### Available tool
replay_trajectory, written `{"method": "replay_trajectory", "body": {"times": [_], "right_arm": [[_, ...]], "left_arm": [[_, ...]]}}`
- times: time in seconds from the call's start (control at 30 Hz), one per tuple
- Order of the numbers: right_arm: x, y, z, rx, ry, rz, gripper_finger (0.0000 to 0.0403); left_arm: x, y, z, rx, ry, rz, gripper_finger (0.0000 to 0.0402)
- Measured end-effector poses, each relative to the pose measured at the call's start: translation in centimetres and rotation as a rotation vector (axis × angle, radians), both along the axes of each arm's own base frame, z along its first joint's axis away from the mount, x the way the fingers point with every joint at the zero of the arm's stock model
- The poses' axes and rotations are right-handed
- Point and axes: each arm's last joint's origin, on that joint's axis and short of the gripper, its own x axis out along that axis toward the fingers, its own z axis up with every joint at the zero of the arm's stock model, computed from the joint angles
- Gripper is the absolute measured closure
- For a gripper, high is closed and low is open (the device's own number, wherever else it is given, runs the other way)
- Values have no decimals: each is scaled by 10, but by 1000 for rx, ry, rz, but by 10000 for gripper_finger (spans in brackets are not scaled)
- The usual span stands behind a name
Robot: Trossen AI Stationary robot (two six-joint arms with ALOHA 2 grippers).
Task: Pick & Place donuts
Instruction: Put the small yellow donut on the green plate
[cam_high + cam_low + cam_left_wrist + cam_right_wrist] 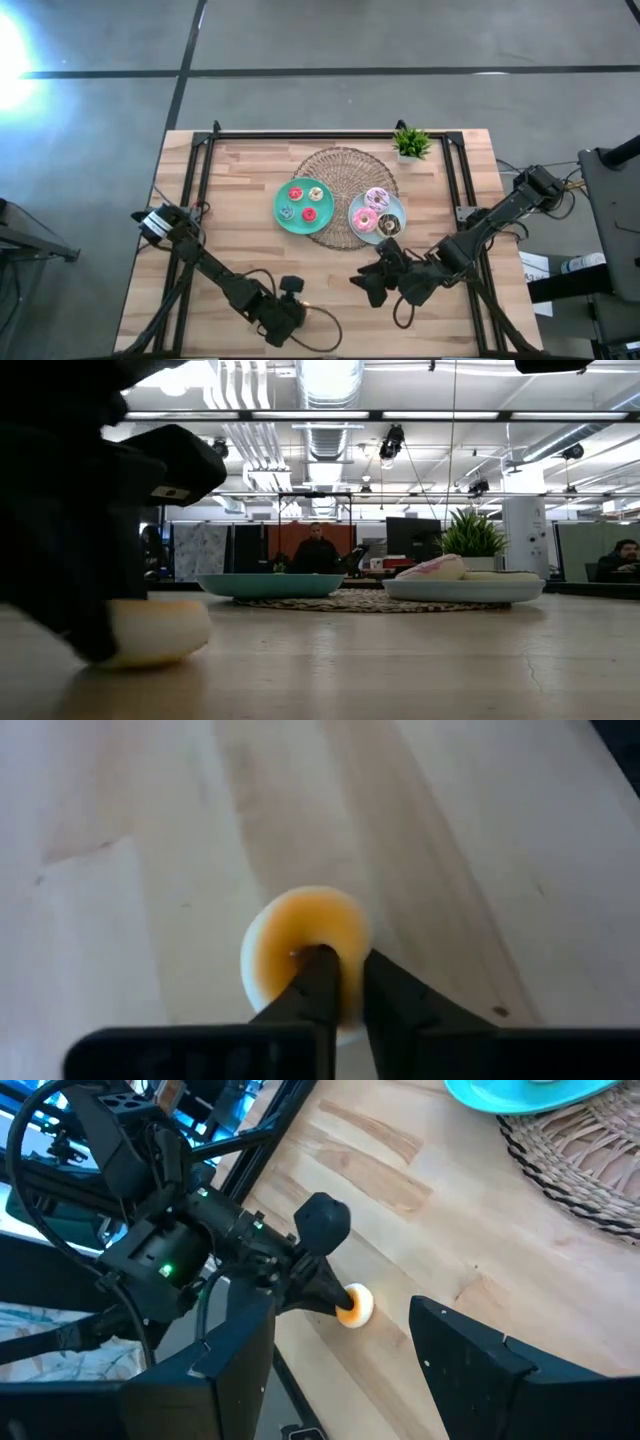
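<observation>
Wood boards make up your table (250, 200), and an office with screens and ceiling pipes sits behind it. Your orange donut (305, 955) lies flat near the front edge, left of the middle. Your left gripper (343, 985) is squeezed shut on its rim, with one finger (315, 982) poking into the hole, so it looks ready to lift. Other small donuts sit on the green plate (281, 212), and bigger ones sit on the blue plate (356, 222) just to its right. Both plates rest on a round woven mat (345, 165) in the middle, so that is likely where this donut belongs. Your right gripper (372, 283) waits near the front right, fingers wide apart and holding nothing. A little plant (411, 143) stands at the far side, out of your way.
</observation>
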Motion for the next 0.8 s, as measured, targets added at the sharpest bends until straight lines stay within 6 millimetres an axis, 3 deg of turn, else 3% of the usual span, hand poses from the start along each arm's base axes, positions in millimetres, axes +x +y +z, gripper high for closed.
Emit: {"method": "replay_trajectory", "body": {"times": [0.33, 0.57, 0.7, 0.8], "right_arm": [[3, 3, 16, -146, -89, 82, 179], [14, 1, 25, -467, -101, 236, 179], [25, -4, 26, -536, -94, 252, 179], [33, 0, 24, -589, -80, 328, 179]], "left_arm": [[0, 22, 40, -172, 31, 50, 401], [0, 54, 66, -416, 176, -24, 401], [-5, 64, 88, -521, 122, -56, 401], [-10, 67, 114, -591, -16, -96, 401]]}}
